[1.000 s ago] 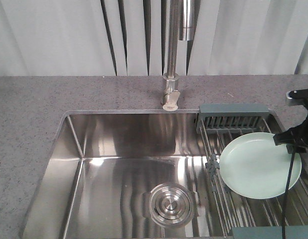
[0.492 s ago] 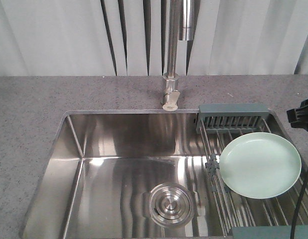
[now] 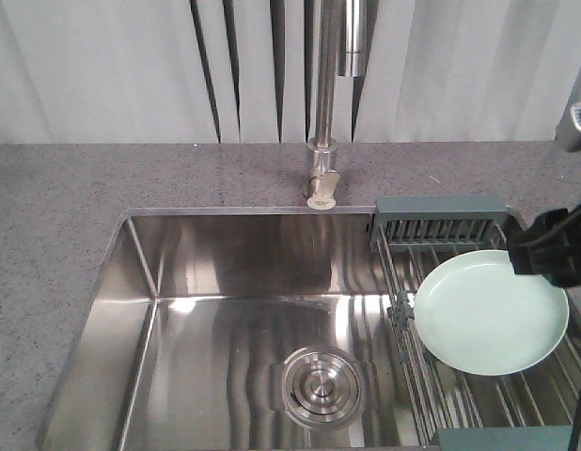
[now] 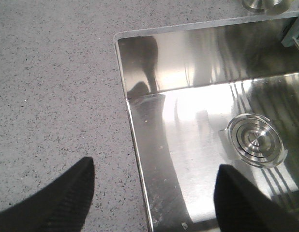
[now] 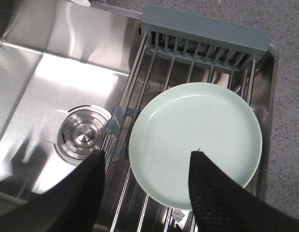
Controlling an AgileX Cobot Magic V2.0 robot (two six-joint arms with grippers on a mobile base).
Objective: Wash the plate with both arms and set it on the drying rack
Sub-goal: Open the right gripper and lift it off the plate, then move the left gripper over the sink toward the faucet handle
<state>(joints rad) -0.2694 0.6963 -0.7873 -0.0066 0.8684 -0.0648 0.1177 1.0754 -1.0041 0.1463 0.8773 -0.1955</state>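
I am working across from the left. My left gripper [image 4: 152,193] is hanging over the edge where the speckled grey countertop [image 3: 55,188] meets the sink [image 4: 198,106]; its two dark textured fingers [image 4: 57,193] are standing wide apart with nothing between them, so I am reading that arm as parked clear of the work.

The sink is brushed steel, mirror-bright on its walls, with a round ribbed drain cover [image 3: 321,387] in its floor. A tall steel faucet [image 3: 323,141] is rising behind it, its spout hanging over the basin.

Further right, the drying rack [image 3: 441,218] is sitting across the sink's right end: thin parallel steel wires in a grey-teal plastic frame, with a slotted compartment at the far end. The plate [image 3: 483,315], round, matte, pale mint with a shallow raised rim, is lying flat and face up on those wires, just in front of the slotted compartment. That flat lie suits draining over the basin.

My right gripper [image 5: 147,193] is hovering above the plate's near edge, fingers spread and empty, one over the wires and one over the plate. Neither is touching it. I am judging this arm either about to pick the plate up or clear of it.
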